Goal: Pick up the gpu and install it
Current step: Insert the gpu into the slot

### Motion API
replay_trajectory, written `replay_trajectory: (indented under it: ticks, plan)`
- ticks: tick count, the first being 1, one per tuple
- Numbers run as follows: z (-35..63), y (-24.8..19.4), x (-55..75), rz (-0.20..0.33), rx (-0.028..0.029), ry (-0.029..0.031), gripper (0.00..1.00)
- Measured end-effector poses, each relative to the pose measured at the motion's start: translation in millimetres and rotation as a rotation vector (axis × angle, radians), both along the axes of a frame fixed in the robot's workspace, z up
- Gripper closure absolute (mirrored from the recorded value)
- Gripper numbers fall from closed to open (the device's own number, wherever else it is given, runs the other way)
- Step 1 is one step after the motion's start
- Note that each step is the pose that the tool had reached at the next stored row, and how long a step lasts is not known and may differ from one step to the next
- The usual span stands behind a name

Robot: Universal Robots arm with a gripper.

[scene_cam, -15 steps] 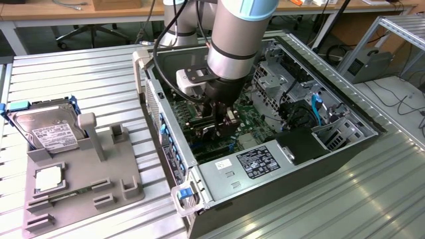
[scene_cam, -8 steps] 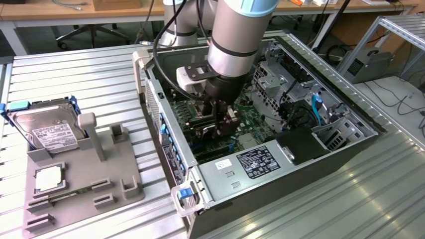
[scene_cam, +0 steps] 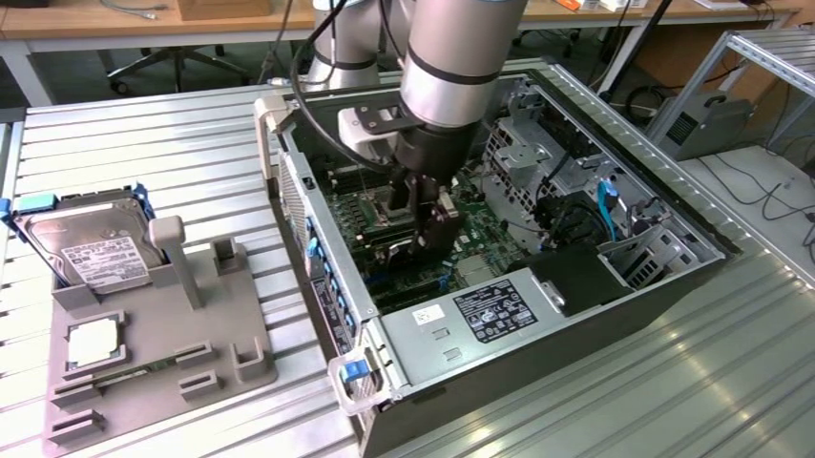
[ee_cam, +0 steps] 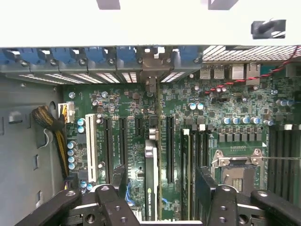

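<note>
Gripper: the gripper (scene_cam: pixel 427 212) hangs low inside the open computer case (scene_cam: pixel 662 277), above the motherboard (ee_cam: pixel 127 108); in the wrist view its place is at (ee_cam: pixel 160 188).
Fingers: the two black fingers (ee_cam: pixel 117 183) are spread wide, one on each side of the card, and I see a gap between each finger and the card. They do not pinch anything.
Gpu: the gpu (ee_cam: pixel 151 179) stands on its edge between the fingers, thin and dark, in line with the long black slots (ee_cam: pixel 169 146) of the board. It looks seated in the board, but I cannot tell if it is pushed fully down. Its far end points to the row of blue clips (ee_cam: pixel 94 54) at the case's rear wall.
Beside the fingers: on one side there is the processor socket (ee_cam: pixel 235 172) with its metal frame; on the other side a white slot (ee_cam: pixel 91 150) and a bundle of yellow and black cables (ee_cam: pixel 54 129).
Outside the case: at the exterior view's left, well apart from the gripper, a grey holder tray (scene_cam: pixel 229 353) carries a hard drive (scene_cam: pixel 90 248) with blue frame and a small square silver chip (scene_cam: pixel 95 342).
Table: the case and the tray lie on a ribbed metal table (scene_cam: pixel 153 143).
</note>
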State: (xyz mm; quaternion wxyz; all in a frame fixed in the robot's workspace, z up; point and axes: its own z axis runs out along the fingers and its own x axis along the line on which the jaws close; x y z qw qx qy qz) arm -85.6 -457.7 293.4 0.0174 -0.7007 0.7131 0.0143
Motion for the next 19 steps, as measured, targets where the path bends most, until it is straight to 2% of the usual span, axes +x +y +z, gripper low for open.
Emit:
replay_trajectory:
  ticks: [5, 7, 10, 19]
  plan:
    - [13.7, 1.1, 0.1, 0.000, 0.0000, 0.0000, 0.30]
    - [23.9, 1.5, 0.1, 0.000, 0.0000, 0.0000, 0.30]
    - [32.0, 1.8, 0.1, 0.000, -0.0001, 0.0000, 0.30]
    - [50.0, 2.4, 0.1, 0.000, 0.0000, 0.0000, 0.30]
